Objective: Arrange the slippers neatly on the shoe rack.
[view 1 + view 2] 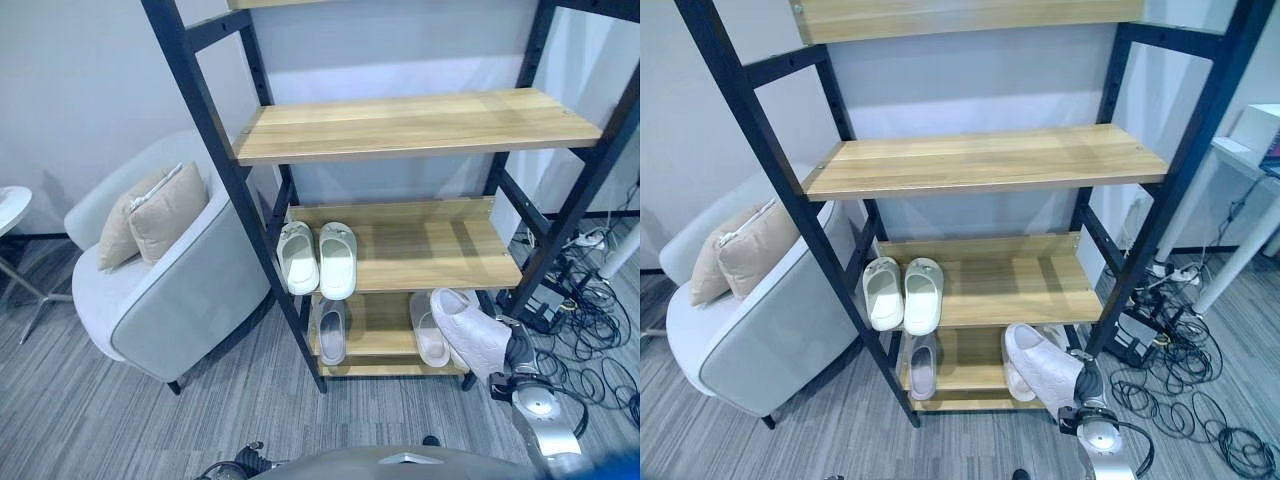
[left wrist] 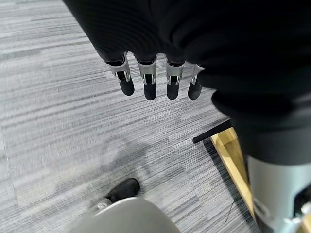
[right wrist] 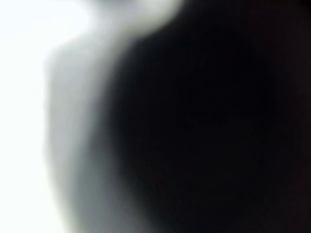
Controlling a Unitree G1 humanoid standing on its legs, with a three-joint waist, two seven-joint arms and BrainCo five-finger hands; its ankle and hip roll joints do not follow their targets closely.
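Observation:
The shoe rack [image 1: 420,125] has a black frame and wooden shelves. On its second-lowest shelf [image 1: 440,250], at the left end, a pale pair of slippers [image 1: 318,260] lies side by side. The bottom shelf holds a grey slipper [image 1: 331,332] at the left and a white slipper [image 1: 428,335] at the right. A second white slipper [image 1: 470,332] is tilted, sole down, at the front right of that shelf, right against my right hand's dark cover [image 1: 520,352]. The slipper hides that hand's fingers. My left hand [image 2: 149,82] hangs over the carpet with straight fingers, holding nothing.
A grey armchair [image 1: 190,300] with two beige cushions [image 1: 155,215] stands close to the rack's left post. Loose cables [image 1: 590,340] and a power strip lie on the floor to the rack's right. A small white round table [image 1: 10,205] is at the far left.

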